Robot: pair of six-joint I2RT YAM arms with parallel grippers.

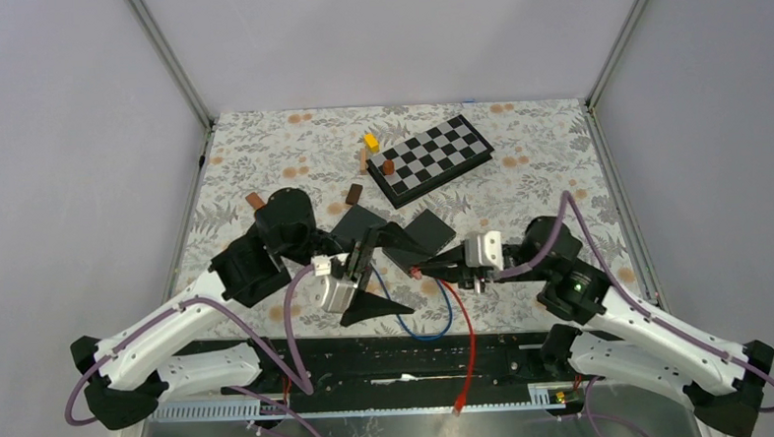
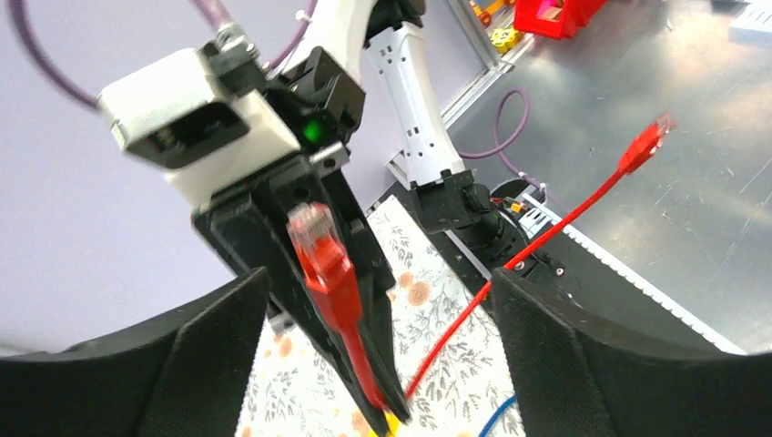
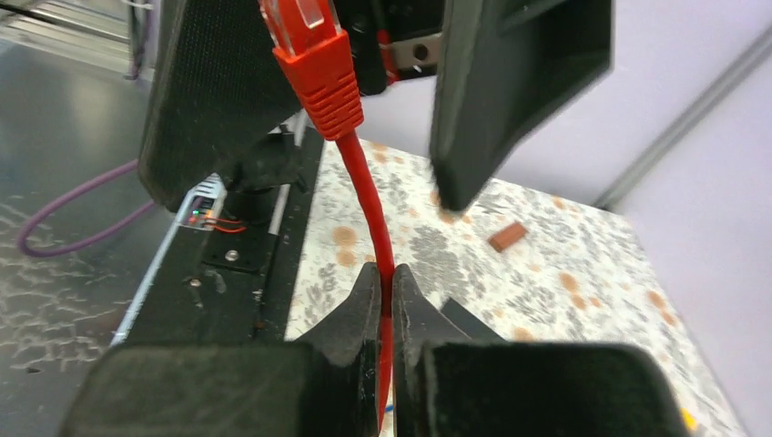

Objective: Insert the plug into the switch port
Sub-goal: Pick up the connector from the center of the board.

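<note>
Right tool (image 3: 384,300) clamped on cable (image 3: 373,209), not plug (image 3: 305,36) | left tool (image 2: 378,282) apart | risk: plug sways on the cable and misses port

The left gripper (image 1: 390,271) and right gripper (image 3: 383,287) meet tip to tip over the table's (image 1: 262,165) near middle. A cable (image 1: 464,333) is pinched between the right gripper's fingers and trails over the table's near edge. Its plug (image 3: 305,45) sits between the left gripper's spread fingers. Behind them lies a chessboard (image 1: 438,157), with blocks (image 1: 371,142) beside its left end.
</note>
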